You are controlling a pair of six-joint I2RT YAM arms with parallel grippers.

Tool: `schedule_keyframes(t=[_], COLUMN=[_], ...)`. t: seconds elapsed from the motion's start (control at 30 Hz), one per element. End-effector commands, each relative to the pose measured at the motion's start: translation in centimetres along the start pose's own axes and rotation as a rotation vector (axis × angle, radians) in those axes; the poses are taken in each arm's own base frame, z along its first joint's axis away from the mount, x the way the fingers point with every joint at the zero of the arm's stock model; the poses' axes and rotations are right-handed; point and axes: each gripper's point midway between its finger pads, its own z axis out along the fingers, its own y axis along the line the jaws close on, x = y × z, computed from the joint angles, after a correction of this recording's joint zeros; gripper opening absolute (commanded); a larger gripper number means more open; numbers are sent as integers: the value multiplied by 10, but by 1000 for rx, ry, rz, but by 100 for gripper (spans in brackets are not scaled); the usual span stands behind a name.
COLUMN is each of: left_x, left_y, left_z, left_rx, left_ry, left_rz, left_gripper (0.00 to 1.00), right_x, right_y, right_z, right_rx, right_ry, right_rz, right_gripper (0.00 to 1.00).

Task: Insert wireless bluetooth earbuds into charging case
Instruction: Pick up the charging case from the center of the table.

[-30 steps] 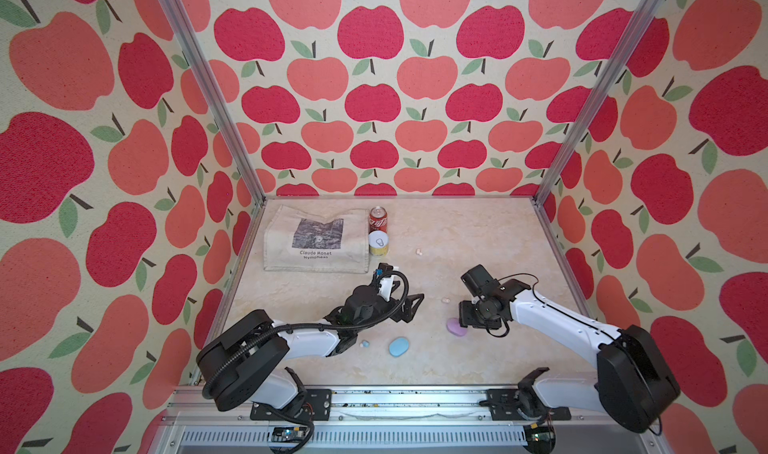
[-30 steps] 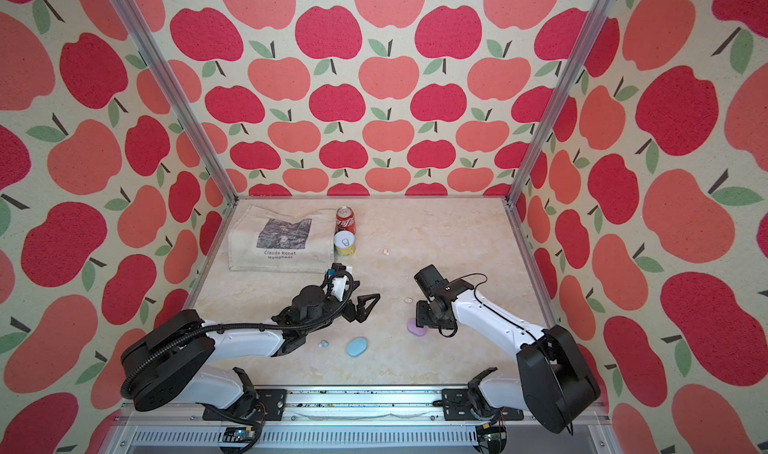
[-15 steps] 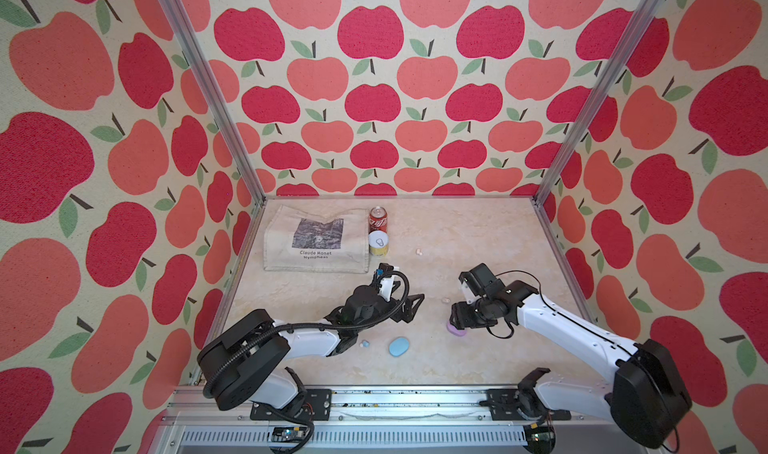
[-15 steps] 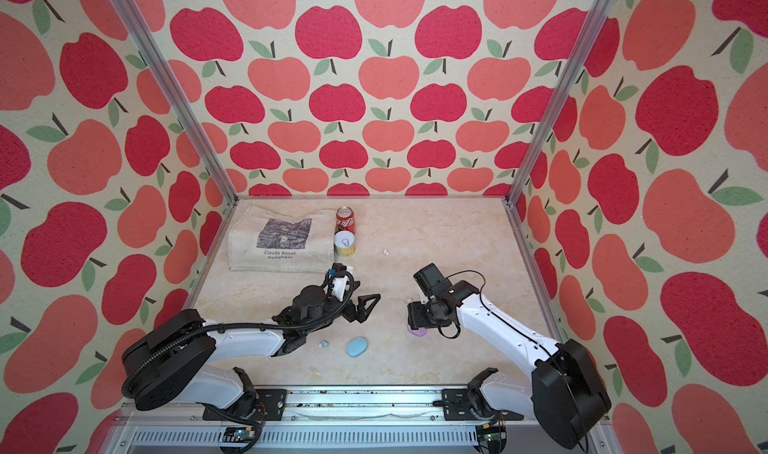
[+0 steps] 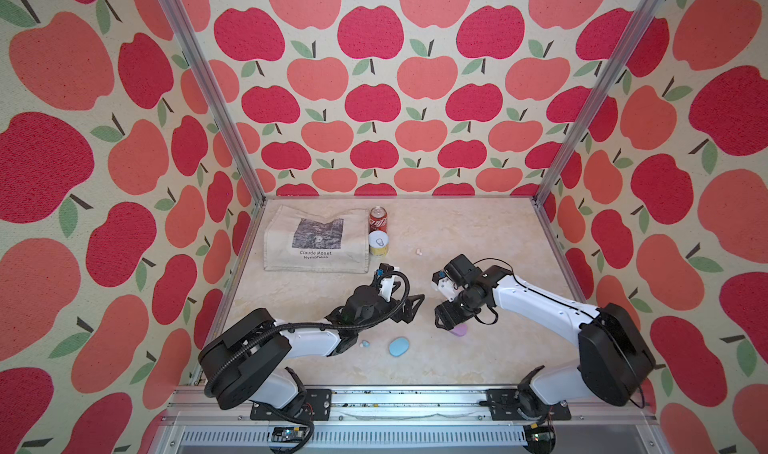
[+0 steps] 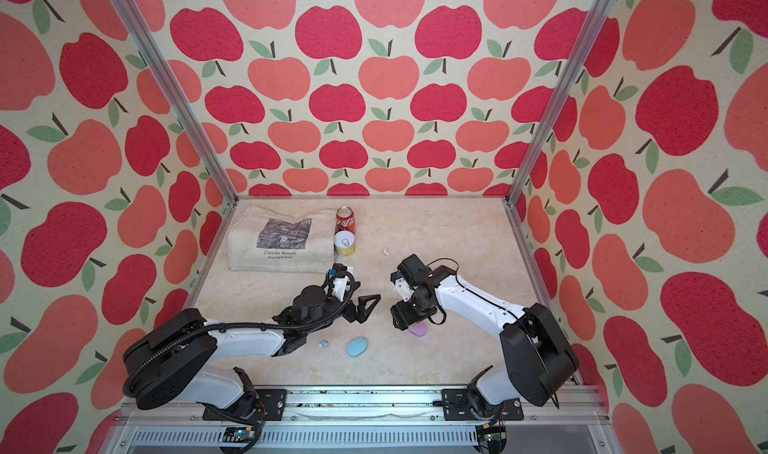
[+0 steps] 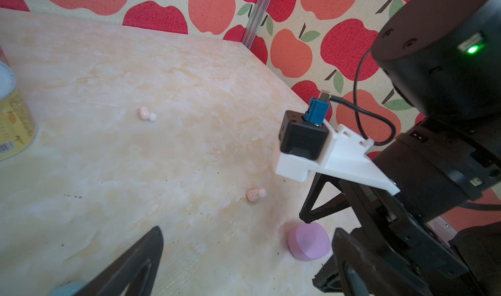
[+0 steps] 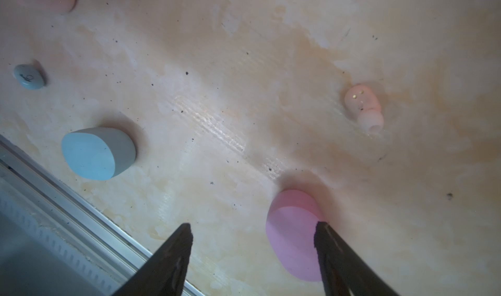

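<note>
Right gripper [image 8: 253, 227] hangs low over the bench [image 5: 478, 360], jaws spread and nothing clasped. The purple charging case [image 8: 292, 235] lies right at one finger, though I cannot tell whether it touches, and well clear of the other. Left gripper [image 5: 413, 308] hovers near it, fully released and empty.

Nearest the robot's base lie a light blue earbud [image 8: 28, 76] and, near it, the light blue case [image 8: 95, 153], apparently closed. Just beyond the purple case sits a pink earbud [image 8: 363, 105], gold contacts showing. A second pink earbud [image 5: 419, 251] lies farther out, near the yellow can [image 5: 378, 243], with the red soda can [image 5: 378, 219] and the Monet tote bag [image 5: 316, 240] behind. No purple buds are visible.

The earbuds look featherlight, hard-shelled and glossy, with a soft silicone tip, so I judge they would squirt out of a careless pinch. Take each across the plastic body, not the tip. The cases are smooth and rounded and likely to skate, so grip one across its narrow sides.
</note>
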Motion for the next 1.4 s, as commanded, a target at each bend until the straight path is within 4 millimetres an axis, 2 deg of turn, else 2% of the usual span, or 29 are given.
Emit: schedule_keyframes(t=[0.0,0.23,0.4,0.7,0.97,1.07,1.17,1.3,1.37], left_x=[-6,-6,-7,-7,-7,-9,-12,-18,-19], left_y=[-8,-7,-7,-7,-8,-9,-10,-9,-7], left_z=[3,3,2,3,1,1,-1,-5,-7], left_rx=[28,28,27,28,32,36,37,27,16], left_ry=[-18,-21,-24,-22,-24,-29,-40,-59,-68], left_rz=[8,5,3,3,5,7,8,5,-3], left_gripper=[99,99,100,99,99,99,99,99,99], right_x=[7,19,36,51,59,61,62,63,59], right_y=[-7,-10,-10,-7,-5,-5,-5,-4,-2], right_z=[5,19,30,31,31,30,28,24,19], right_rx=[61,131,160,198,211,212,215,216,210], right_ry=[85,176,264,293,301,296,287,267,237], right_rz=[-24,-17,14,24,39,50,66,98,118], right_gripper=[75,74,68,61,60,53,42,34,33])
